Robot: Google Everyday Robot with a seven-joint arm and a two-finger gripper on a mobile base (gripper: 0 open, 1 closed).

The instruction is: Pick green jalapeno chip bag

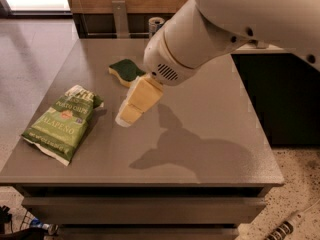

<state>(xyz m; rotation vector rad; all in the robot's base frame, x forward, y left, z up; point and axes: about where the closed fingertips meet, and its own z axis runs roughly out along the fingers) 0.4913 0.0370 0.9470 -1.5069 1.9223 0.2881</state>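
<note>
The green jalapeno chip bag point(62, 123) lies flat near the left front edge of the grey table point(210, 114), its white "JALAPENO" lettering facing up. My gripper point(130, 111), cream-coloured, hangs from the large white arm over the middle of the table. It is just right of the bag's upper end and above the surface, with a small gap between it and the bag. It holds nothing that I can see.
A yellow sponge with a dark-green top point(125, 71) lies behind the gripper, partly covered by the arm. A metal can point(156, 26) stands at the table's back edge, next to a grey upright post point(120, 16). The arm's shadow falls on the table's right half.
</note>
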